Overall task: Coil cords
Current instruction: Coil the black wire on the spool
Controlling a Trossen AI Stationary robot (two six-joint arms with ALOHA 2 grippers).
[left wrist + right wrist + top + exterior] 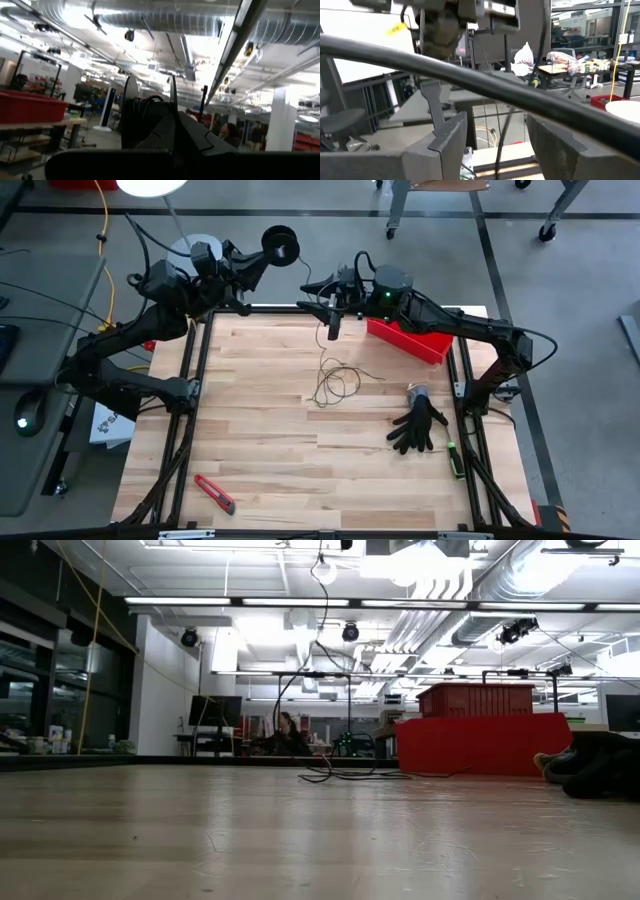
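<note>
High view: your right gripper [333,330], jaws half open and empty, hung over the cord [333,383]; left jaws clamped the spool [280,245] beyond the tabletop.

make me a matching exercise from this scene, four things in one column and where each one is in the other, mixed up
Things:
1. small round black spool
2. red plastic bin
3. black work glove
4. red utility knife

Places:
A. wooden table's near left corner
B. held up by the left gripper, beyond the table's far edge
C. table's right side, nearer than the bin
D. table's far right corner

Pairs: 1-B, 2-D, 3-C, 4-A
</note>
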